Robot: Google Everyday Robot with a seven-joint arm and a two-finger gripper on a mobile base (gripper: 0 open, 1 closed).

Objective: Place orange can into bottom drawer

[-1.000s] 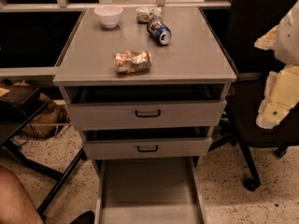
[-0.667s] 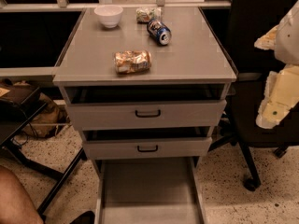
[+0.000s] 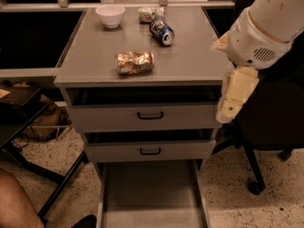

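The orange can (image 3: pixel 135 62), dented with an orange-gold and white skin, lies on its side on the grey cabinet top (image 3: pixel 194 56), near the front edge and a little left of centre. The bottom drawer (image 3: pixel 151 194) is pulled out below, a wide shallow grey tray with nothing in it. My gripper (image 3: pixel 235 96) hangs off the white arm at the right, just beyond the cabinet's right front corner and higher than the cabinet top. It holds nothing and is well apart from the can.
A blue can (image 3: pixel 162 32), a greenish-white packet (image 3: pixel 149 14) and a white bowl (image 3: pixel 110 15) sit at the back of the top. Two grey drawers with black handles (image 3: pixel 150 115) stand slightly open. A black chair (image 3: pixel 266 127) is at the right. A person's leg (image 3: pixel 14 203) is at the lower left.
My arm has moved left, toward the cabinet's right side, and fills more of the upper right. The cans, bowl and drawers have not moved.
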